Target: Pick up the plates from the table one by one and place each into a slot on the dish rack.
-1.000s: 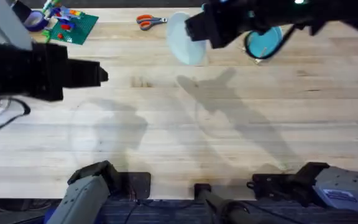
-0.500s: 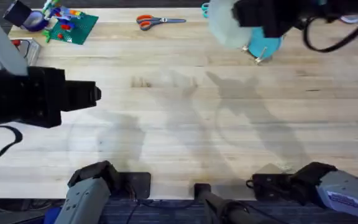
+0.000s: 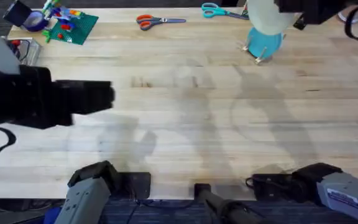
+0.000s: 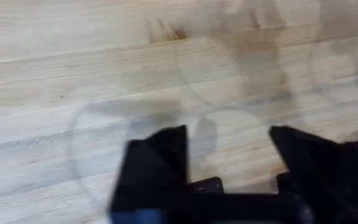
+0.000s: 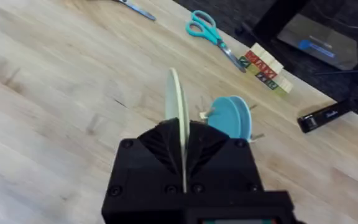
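Along the far edge of the table several stray things are lying. Orange-handled scissors (image 3: 151,21) are resting near the middle of that edge, their blades pointing to the right. Teal-handled scissors (image 3: 219,10) are lying further right along the same edge, close to it. At the far left corner a green flat board (image 3: 73,26) is sitting, with small colourful pieces standing on it, and a roll of purple tape (image 3: 36,22) is lying just beside it. Near the far edge, a short row of lettered wooden blocks (image 5: 266,67) is lying on the table top, with a small black marker-like object (image 5: 322,115) near it.
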You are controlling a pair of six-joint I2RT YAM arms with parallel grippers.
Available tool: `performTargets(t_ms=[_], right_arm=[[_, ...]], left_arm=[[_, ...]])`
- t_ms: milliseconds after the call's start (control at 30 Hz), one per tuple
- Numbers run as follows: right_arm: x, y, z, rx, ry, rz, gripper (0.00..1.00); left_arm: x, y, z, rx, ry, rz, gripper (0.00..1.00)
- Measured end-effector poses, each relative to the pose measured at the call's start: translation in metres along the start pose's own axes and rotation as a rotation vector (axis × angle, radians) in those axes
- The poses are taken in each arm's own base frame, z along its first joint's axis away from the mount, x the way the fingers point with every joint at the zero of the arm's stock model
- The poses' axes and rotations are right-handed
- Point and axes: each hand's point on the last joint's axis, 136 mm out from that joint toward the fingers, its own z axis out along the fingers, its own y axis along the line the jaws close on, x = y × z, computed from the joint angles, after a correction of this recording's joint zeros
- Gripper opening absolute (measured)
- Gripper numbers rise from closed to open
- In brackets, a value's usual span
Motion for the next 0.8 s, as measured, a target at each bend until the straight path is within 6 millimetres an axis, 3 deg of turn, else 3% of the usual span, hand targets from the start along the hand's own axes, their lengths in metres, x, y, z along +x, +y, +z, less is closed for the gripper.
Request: performTargets(t_ms=[33, 100, 800], right_arm=[[0.001, -0.003, 0.000, 0.007, 0.002, -0.002, 0.029], [0.003, -0.008, 0.000, 0.019, 0.006, -0.003, 0.029], [0.011, -0.032, -0.001, 0.074, 0.028, -0.069, 0.028]], left_arm=[[0.000, 0.000, 0.000, -0.001, -0.002, 0.000, 0.912], [-0.001, 0.000, 0.000, -0.001, -0.002, -0.003, 0.986], [0.000, 0.000, 0.000, 0.000, -0.001, -0.004, 0.993]])
